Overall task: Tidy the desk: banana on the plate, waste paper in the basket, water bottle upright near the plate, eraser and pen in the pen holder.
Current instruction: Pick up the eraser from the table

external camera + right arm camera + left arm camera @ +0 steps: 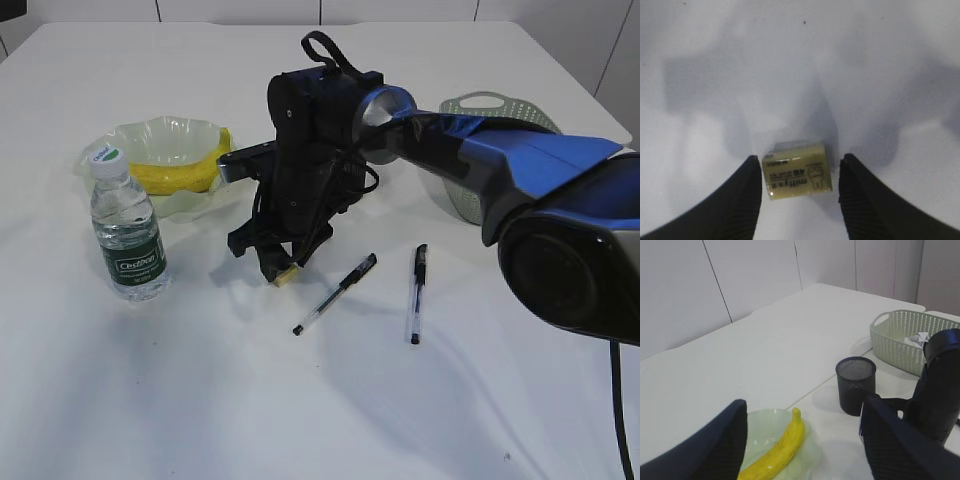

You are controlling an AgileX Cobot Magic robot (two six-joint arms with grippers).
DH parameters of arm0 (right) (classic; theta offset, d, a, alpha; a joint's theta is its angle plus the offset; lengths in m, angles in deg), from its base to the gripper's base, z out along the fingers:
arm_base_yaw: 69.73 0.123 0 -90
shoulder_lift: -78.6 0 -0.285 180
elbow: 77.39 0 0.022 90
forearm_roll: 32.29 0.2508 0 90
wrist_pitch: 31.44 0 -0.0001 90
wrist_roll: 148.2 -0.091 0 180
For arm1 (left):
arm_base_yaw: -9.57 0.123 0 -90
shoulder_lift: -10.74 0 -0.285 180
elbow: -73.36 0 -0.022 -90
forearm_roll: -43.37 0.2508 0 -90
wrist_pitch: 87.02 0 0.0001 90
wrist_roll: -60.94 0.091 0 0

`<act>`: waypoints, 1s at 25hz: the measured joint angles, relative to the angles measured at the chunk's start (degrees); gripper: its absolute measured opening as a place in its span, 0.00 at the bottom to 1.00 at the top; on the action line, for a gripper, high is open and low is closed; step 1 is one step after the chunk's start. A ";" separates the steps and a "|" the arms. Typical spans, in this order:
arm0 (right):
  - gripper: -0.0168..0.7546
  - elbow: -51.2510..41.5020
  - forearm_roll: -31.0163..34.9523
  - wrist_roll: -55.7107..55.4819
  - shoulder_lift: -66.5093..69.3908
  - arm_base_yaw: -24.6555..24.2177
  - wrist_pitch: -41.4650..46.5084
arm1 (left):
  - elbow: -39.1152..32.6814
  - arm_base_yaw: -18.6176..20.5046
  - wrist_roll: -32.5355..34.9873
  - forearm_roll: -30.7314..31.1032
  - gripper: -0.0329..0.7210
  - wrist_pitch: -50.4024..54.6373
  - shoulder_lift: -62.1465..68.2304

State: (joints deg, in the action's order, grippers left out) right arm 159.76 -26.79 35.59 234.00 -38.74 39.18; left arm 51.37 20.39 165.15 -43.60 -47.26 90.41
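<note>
A yellow eraser [797, 171] lies on the white desk between the fingers of my right gripper [800, 157], which is open and straddles it; the left finger is almost against it and a gap shows on the right. From outside, that gripper [272, 265] points down at the eraser [286, 278]. The banana [180, 178] lies on the pale green plate [165, 130]. A water bottle [127, 225] stands upright beside the plate. Two pens [335, 293] [417, 293] lie on the desk. My left gripper [805, 410] is held high, open and empty, pointing nearly level. The black mesh pen holder [855, 385] stands beyond.
The green basket [905, 337] holds crumpled waste paper [917, 338] and sits at the back right, partly behind the right arm [500, 160]. That arm reaches across the middle of the desk and hides the pen holder in the exterior view.
</note>
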 joint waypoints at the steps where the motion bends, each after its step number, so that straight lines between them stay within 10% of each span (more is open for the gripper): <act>1: 0.51 0.00 0.00 0.00 0.25 0.00 0.00 | 0.00 0.00 -0.10 -0.06 0.71 0.01 0.00; 25: 0.45 0.00 -0.22 0.00 0.94 0.00 0.00 | 0.00 0.00 -0.60 0.81 0.71 0.20 0.00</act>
State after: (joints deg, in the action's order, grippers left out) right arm 159.76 -27.01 35.59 234.94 -38.74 39.18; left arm 51.37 20.39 164.54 -42.78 -47.06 90.41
